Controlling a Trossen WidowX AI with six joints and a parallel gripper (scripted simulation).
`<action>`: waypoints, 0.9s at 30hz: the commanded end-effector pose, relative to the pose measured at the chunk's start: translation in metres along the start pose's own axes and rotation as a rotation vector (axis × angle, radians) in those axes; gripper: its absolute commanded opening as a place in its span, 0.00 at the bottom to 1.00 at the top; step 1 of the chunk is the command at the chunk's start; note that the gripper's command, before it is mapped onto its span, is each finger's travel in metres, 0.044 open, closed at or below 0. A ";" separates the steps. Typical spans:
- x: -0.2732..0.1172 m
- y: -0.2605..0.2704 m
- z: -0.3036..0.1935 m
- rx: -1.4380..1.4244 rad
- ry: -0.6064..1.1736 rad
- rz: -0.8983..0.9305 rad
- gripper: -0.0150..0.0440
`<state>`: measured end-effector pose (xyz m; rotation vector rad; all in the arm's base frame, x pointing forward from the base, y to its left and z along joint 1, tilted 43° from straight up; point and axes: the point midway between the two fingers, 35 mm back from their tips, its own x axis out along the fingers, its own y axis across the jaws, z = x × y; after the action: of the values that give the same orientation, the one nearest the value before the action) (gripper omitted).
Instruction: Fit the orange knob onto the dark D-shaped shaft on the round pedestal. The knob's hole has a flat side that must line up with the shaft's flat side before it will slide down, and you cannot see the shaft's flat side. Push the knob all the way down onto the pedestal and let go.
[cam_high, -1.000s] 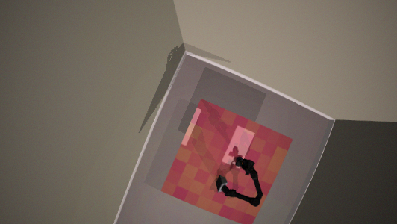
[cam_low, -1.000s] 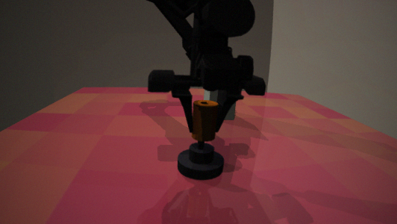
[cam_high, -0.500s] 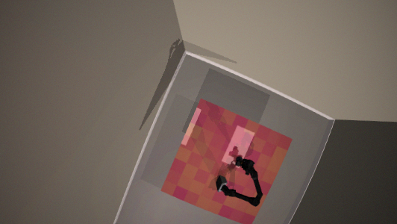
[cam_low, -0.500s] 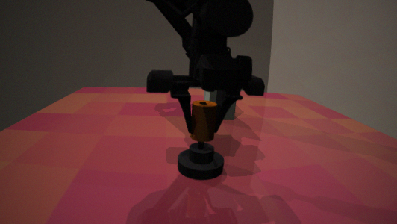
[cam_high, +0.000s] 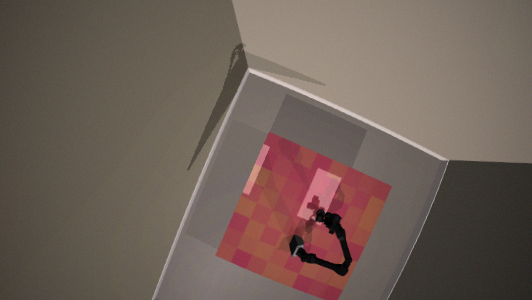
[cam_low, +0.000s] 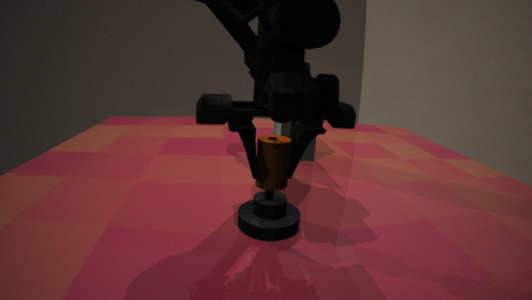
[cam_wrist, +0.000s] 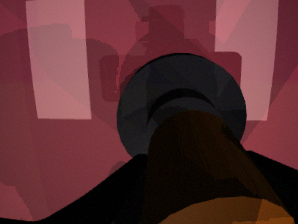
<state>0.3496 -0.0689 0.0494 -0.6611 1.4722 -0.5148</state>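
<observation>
The orange knob stands about upright above the round pedestal. A short piece of the dark shaft shows between the knob's lower end and the pedestal's raised middle, so the knob is not against the pedestal. How far the shaft reaches into the hole cannot be seen. My gripper is shut on the knob, one finger on each side. In the wrist view the knob hides the shaft. In the top view the knob and pedestal are too small and dark to tell.
The pedestal stands on the pink and orange checkered mat. The arm's dark base stands on the same mat, behind the gripper in the exterior view. Arm shadows and pale light patches lie on the mat.
</observation>
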 end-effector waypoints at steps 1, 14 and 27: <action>-0.001 0.001 0.000 -0.002 -0.006 -0.001 0.25; -0.002 -0.001 0.000 -0.002 -0.006 -0.001 0.25; 0.002 -0.001 0.001 -0.002 -0.006 -0.001 0.25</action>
<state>0.3496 -0.0713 0.0492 -0.6592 1.4693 -0.5152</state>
